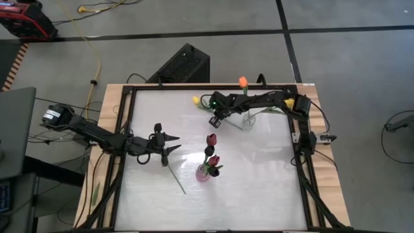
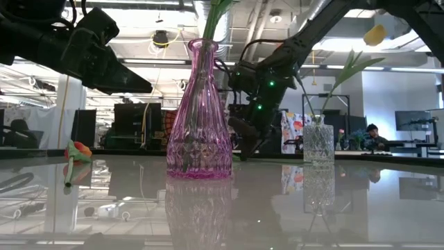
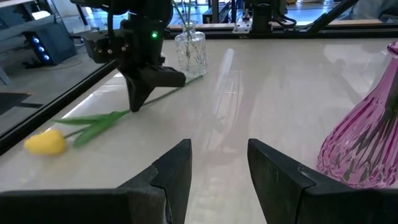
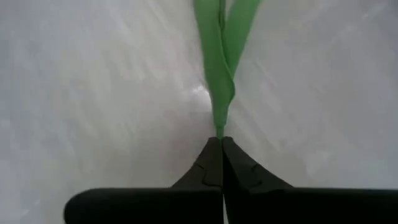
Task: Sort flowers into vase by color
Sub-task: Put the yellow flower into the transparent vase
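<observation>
Your right tool point(image 4: 222, 146) pinches the yellow tulip's point(image 3: 46, 142) stem just below the leaves with fingers fully together, so lifting may slip it.

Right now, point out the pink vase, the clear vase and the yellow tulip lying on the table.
pink vase point(image 2: 198, 132): low view, on its faceted glass body.
clear vase point(image 3: 190, 53): left wrist view, on its glass body.
yellow tulip point(image 3: 45, 142): left wrist view, on its yellow head.
</observation>
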You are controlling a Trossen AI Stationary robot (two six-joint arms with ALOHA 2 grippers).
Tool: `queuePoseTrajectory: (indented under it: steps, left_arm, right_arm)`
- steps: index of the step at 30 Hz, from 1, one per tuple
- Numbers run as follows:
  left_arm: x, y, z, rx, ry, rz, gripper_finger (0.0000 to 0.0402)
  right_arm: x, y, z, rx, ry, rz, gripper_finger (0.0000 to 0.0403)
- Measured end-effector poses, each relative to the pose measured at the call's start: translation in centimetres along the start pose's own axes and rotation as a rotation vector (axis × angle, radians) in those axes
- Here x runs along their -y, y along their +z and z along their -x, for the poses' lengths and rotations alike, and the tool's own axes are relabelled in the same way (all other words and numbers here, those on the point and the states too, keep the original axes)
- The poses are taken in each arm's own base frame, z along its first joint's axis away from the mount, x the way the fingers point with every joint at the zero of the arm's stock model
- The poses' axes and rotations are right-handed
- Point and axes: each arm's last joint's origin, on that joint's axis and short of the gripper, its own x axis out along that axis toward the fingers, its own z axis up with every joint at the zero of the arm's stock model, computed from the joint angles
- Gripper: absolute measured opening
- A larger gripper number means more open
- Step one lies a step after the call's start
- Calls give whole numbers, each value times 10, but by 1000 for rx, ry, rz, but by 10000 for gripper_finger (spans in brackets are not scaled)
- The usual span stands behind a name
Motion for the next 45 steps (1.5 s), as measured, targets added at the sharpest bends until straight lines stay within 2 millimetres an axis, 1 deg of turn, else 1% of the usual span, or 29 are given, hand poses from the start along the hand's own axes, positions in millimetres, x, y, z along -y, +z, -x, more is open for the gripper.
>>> queuePoseTrajectory:
  steps: [3, 5, 8, 11, 12, 14, 16, 19, 22, 25, 28, 31, 33, 36, 38, 41, 43, 45]
  left_arm:
    - [0, 0, 0, 0, 0, 0, 146]
    - [0, 0, 0, 0, 0, 0, 146]
    - [0, 0, 0, 0, 1, 0, 146]
    - [0, 0, 0, 0, 1, 0, 146]
    - [0, 0, 0, 0, 1, 0, 146]
    - [0, 0, 0, 0, 0, 0, 146]
    - [0, 0, 0, -1, -1, -1, 146]
    - [0, -1, 0, -7, -7, -4, 146]
    - [0, -1, 0, -13, -8, -7, 146]
    - [0, -2, 0, -17, -11, -2, 146]
    - [0, -2, 0, -18, -16, 2, 146]
    - [0, -2, 0, -18, -19, 14, 146]
    - [0, -2, 0, -18, -20, 16, 146]
    - [0, -2, 0, -18, -19, 12, 146]
    - [0, -2, 0, -18, -19, 12, 146]
    - [0, -2, 0, -17, -19, 11, 146]
    - [0, -2, 0, -18, -18, 9, 146]
    - [0, -2, 0, -16, -17, 10, 146]
  right_arm:
    - [-12, 5, 2, 35, 79, 4, 25]
    - [-23, 12, 7, 68, 120, 19, 28]
    - [-38, 26, 16, 135, 155, 53, 19]
    - [-49, 41, 28, 192, 172, 75, 15]
    - [-51, 46, 35, 217, 180, 77, 15]
    - [-54, 53, 50, 264, 191, 84, 15]
    - [-55, 59, 73, 319, 202, 92, 15]
    - [-52, 66, 113, 426, 219, 106, 15]
    - [-53, 64, 155, 561, 255, 110, 16]
    - [-61, 53, 195, 702, 315, 130, 16]
    - [-66, 33, 232, 825, 381, 151, 16]
    - [-68, 5, 260, 906, 437, 171, 17]
    - [-68, -15, 272, 952, 447, 166, 17]
    - [-69, -50, 283, 1013, 430, 147, 17]
    - [-69, -73, 282, 1058, 377, 130, 17]
    - [-70, -103, 270, 1137, 272, 80, 17]
    - [-69, -119, 261, 1182, 209, 39, 17]
    - [-65, -130, 252, 1231, 149, 3, 17]
